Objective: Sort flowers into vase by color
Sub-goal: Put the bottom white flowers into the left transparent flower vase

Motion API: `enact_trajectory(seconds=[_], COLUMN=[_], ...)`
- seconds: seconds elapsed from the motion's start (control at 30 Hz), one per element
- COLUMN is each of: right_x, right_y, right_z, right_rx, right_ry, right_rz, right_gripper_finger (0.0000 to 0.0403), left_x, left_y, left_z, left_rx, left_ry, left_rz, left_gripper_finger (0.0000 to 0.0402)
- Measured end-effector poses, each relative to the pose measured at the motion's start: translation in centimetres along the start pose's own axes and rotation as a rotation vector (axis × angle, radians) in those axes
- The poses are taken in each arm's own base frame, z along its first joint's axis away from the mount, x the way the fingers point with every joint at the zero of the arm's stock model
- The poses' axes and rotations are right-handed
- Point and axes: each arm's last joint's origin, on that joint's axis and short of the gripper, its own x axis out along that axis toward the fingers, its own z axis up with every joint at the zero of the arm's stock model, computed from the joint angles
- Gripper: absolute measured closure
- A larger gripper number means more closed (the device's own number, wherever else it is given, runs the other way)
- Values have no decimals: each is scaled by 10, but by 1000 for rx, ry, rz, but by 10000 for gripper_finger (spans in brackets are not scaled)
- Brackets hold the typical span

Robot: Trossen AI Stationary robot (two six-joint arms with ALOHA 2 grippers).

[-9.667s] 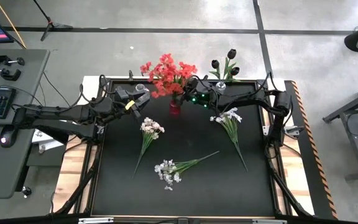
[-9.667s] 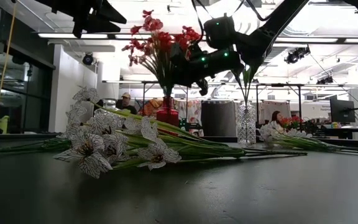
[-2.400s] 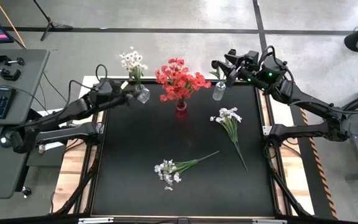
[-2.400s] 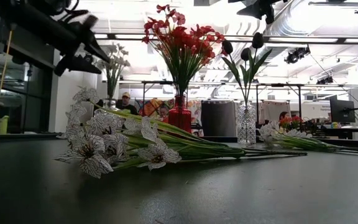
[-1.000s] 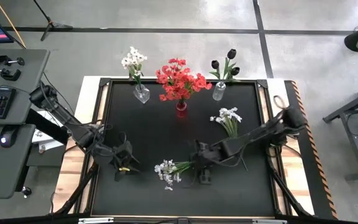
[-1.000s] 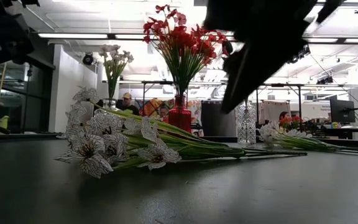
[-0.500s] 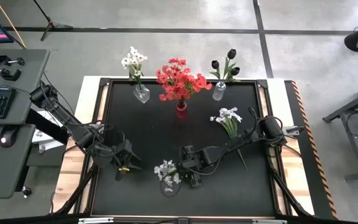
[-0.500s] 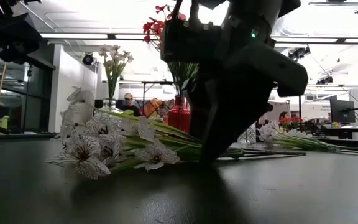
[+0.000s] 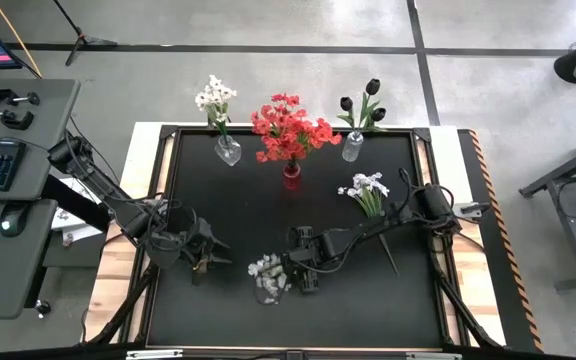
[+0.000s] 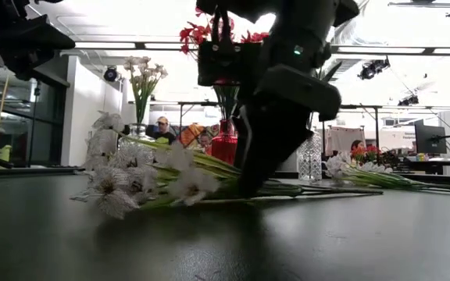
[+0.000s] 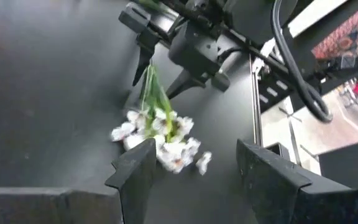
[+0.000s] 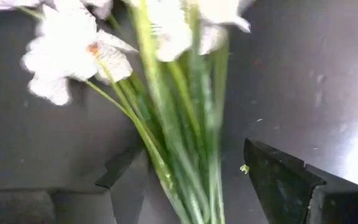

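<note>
A white spray (image 9: 267, 277) lies on the black table near its front, blossoms toward the left, stems toward the right. My right gripper (image 9: 290, 268) is open and low over its stems (image 12: 185, 155), one finger on either side; it comes down onto them in the low view (image 10: 250, 181). My left gripper (image 9: 208, 257) is open and empty, to the left of the spray, which shows ahead of it in the left wrist view (image 11: 160, 134). A second white spray (image 9: 369, 195) lies at the right. My right gripper stands open astride the white spray's green stems (image 12: 194, 174), a little behind the blossoms, coming from above and across the stems. Whether a finger (image 12: 129, 177) touches the stems I cannot tell. The spray lies on the table.
Three vases stand along the far edge: a clear one with white flowers (image 9: 227, 151), a red one with red flowers (image 9: 291, 173), and a clear one with black flowers (image 9: 352, 150). The table has a raised rim (image 9: 164, 200). People show in the room behind it.
My right gripper has gone toward the table's left along the spray's stems, closer to the blossoms, and down to the table. The blossoms have shifted a little where they lie.
</note>
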Motion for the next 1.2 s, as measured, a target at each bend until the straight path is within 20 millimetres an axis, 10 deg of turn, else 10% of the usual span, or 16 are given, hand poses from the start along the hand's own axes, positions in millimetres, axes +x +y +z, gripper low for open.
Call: enact_trajectory(seconds=[0.7,1.0,1.2], right_x=[7,5,-35], right_y=[-11,-12,-18], right_z=[-11,-10,3], right_rx=[106,157,165], right_ry=[65,66,6], right_rz=[82,74,84], right_gripper_finger=[158,375,394], left_x=[0,-1,-23], left_y=[1,-4,-17], left_z=[4,9,35], left_rx=[-55,-73,-7], left_ry=[-124,-177,-336], left_rz=[65,33,-139], left_gripper_finger=[190,190,190])
